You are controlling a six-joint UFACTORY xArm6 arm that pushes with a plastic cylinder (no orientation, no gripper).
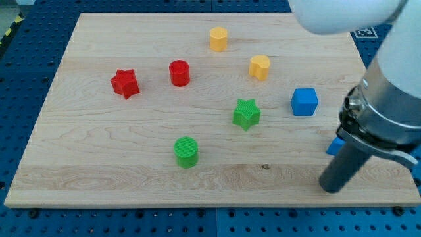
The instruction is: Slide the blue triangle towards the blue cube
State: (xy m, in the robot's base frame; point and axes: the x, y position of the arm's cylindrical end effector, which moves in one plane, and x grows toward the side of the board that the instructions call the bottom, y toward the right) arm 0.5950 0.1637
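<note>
The blue cube (304, 102) sits on the wooden board (99, 171) at the view's right. The blue triangle (335, 146) lies below and to the right of it, mostly hidden behind my rod; only a small blue corner shows. My tip (333, 189) rests on the board near the bottom right edge, just below the blue triangle and well below the blue cube.
A green star (247, 114) lies left of the blue cube. A green cylinder (186, 152) is at bottom centre. A red star (125, 83) and red cylinder (179, 72) are at the left. A yellow hexagon (218, 39) and a yellow heart-like block (260, 67) sit near the top.
</note>
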